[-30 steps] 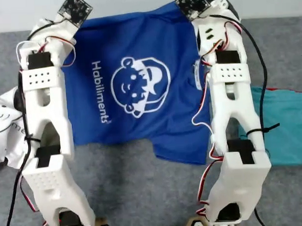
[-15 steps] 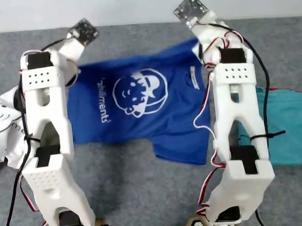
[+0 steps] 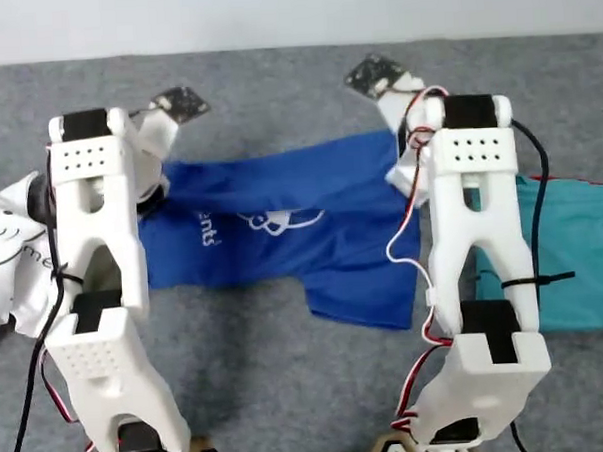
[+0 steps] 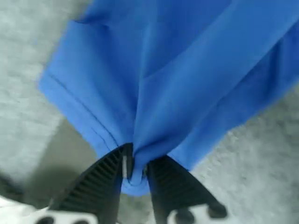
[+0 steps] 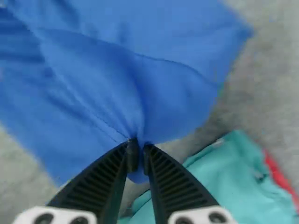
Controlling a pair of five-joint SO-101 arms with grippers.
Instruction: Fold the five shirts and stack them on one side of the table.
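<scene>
You have a table [image 3: 276, 97] under a grey, felt-like cover. The blue shirt [image 3: 323, 250] lies on it between your two pincers, with its far edge pinched up by the left pincer [image 4: 135, 161] and the right pincer [image 5: 138, 149]. A teal shirt [image 3: 573, 264] lies flat just outside the right pincer, a red edge [image 5: 280, 178] peeking from beneath it. A white shirt [image 3: 4, 244] sits crumpled outside the left pincer.

Bench [image 3: 276, 97] beyond blue shirt [image 3: 313, 256] bare, passable; near strip open too. White shirt [image 3: 3, 261] crowds left edge, teal shirt [image 3: 573, 264] right.
</scene>
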